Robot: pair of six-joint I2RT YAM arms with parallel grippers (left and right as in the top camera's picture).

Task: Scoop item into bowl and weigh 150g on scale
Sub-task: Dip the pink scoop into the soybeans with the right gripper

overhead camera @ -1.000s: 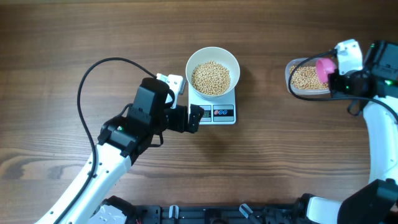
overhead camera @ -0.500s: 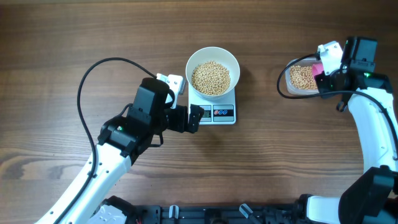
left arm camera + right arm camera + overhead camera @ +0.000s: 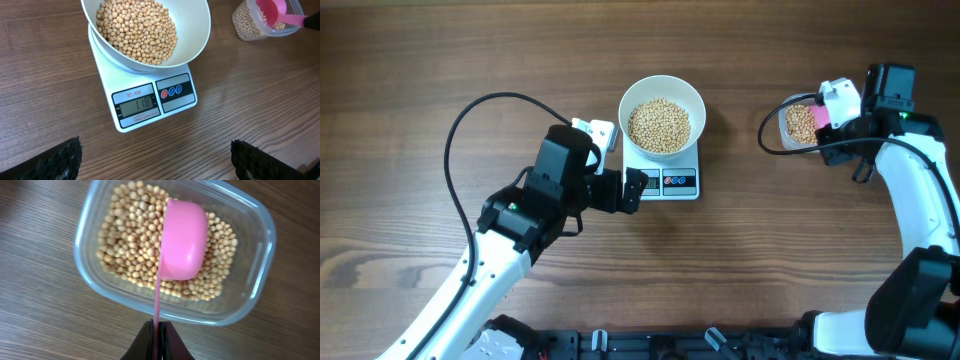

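— Right gripper point(image 3: 158, 330) is clamped on the pink scoop point(image 3: 184, 240), over the tub point(image 3: 250, 300) at upper right; left gripper point(image 3: 155, 160) gapes.

— Refill stage, probably. Beans point(image 3: 659, 124) fill the bowl point(image 3: 688, 97) on the scale point(image 3: 680, 182), centre; next: dip, lift level.

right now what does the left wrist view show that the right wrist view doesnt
Only the left wrist view shows the white bowl of beans sitting on the scale, with its lit display and buttons. Only the right wrist view shows the right gripper shut on the scoop's thin handle, and the scoop's back turned toward the camera. Both show the pink scoop over the clear tub of beans on the wooden table.
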